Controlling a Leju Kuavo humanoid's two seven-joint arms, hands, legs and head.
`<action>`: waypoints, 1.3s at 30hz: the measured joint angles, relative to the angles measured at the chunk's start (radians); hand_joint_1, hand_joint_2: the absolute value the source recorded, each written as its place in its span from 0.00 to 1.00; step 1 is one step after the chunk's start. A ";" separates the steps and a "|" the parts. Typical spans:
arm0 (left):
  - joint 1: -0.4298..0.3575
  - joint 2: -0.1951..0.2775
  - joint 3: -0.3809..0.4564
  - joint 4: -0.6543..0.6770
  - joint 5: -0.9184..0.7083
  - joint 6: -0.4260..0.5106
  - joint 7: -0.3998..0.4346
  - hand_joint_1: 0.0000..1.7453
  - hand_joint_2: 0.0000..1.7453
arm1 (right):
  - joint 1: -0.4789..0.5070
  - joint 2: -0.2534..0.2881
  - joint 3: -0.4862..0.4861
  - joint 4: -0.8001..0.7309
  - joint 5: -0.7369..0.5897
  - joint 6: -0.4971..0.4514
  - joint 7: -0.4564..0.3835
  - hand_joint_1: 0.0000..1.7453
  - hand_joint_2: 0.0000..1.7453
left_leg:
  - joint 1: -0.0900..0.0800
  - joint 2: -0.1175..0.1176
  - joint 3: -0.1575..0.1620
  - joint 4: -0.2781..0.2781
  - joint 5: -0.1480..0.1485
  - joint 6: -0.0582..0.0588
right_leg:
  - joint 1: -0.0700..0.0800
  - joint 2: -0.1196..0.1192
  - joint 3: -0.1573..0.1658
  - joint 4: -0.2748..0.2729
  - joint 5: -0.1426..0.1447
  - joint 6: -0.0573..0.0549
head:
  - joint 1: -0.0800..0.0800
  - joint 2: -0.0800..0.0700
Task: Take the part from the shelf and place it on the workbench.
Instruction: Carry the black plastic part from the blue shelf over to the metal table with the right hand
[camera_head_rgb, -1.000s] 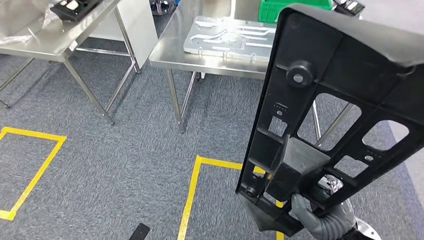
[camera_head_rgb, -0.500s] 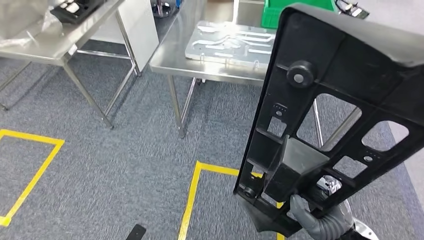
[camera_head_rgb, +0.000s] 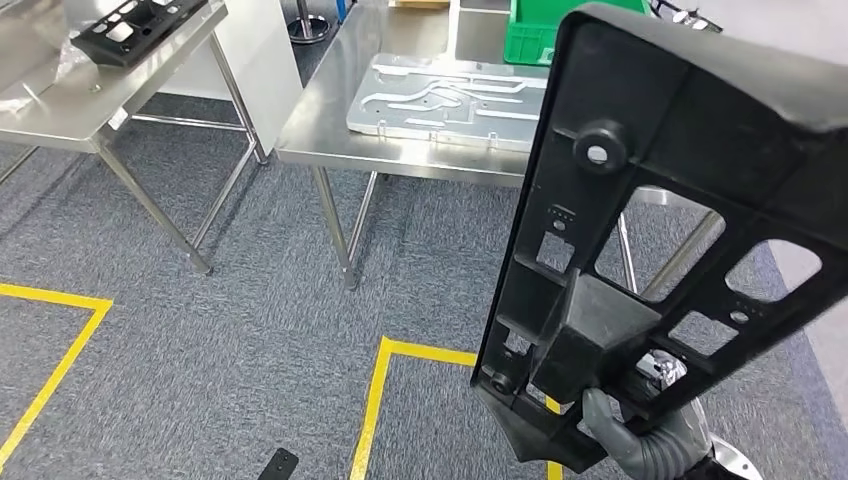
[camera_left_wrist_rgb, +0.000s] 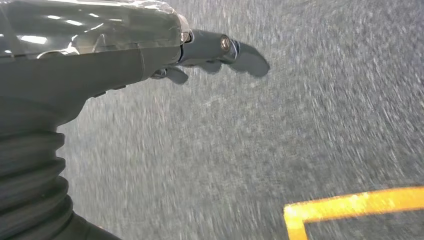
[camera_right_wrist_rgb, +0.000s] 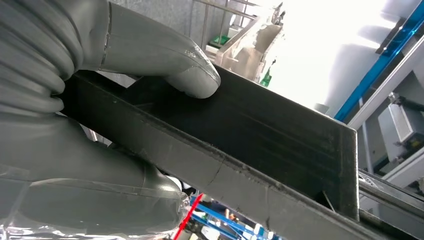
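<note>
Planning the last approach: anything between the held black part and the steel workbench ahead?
Nothing visible on the carpet between. The right hand holds the black part upright; the workbench ahead already carries a metal plate and a green bin, so free space is limited.

Grey carpet (camera_head_rgb: 250, 330) is marked with yellow tape lines (camera_head_rgb: 372, 400). Beyond the tape, a steel table (camera_head_rgb: 330, 120) is seen; a machined metal plate (camera_head_rgb: 440, 95) is laid flat on it, and a green crate (camera_head_rgb: 535, 20) is set behind the plate. Left of that table, a second steel table (camera_head_rgb: 60, 110) is seen bearing a black tray (camera_head_rgb: 135, 22).
</note>
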 joint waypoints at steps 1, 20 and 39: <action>0.001 0.001 0.000 0.000 0.000 0.000 0.000 0.00 1.00 | 0.002 0.000 0.000 -0.001 0.001 0.000 0.001 1.00 1.00 | -0.003 0.000 0.000 -0.008 -0.006 0.006 | 0.000 0.001 0.002 0.002 -0.001 0.007 | 0.000 0.000; -0.004 -0.001 0.002 0.000 0.008 0.000 0.003 0.00 1.00 | 0.006 0.003 0.000 -0.010 0.003 0.004 0.002 1.00 1.00 | 0.010 -0.004 0.103 0.018 -0.087 -0.021 | -0.009 -0.008 -0.088 0.008 0.075 -0.003 | 0.000 0.000; -0.003 -0.002 0.003 0.000 0.012 0.001 0.003 0.00 1.00 | 0.001 0.005 0.000 -0.010 0.003 0.009 0.001 1.00 1.00 | 0.010 -0.004 0.054 -0.046 0.003 0.025 | -0.011 -0.004 -0.145 0.245 -0.092 0.039 | 0.000 0.000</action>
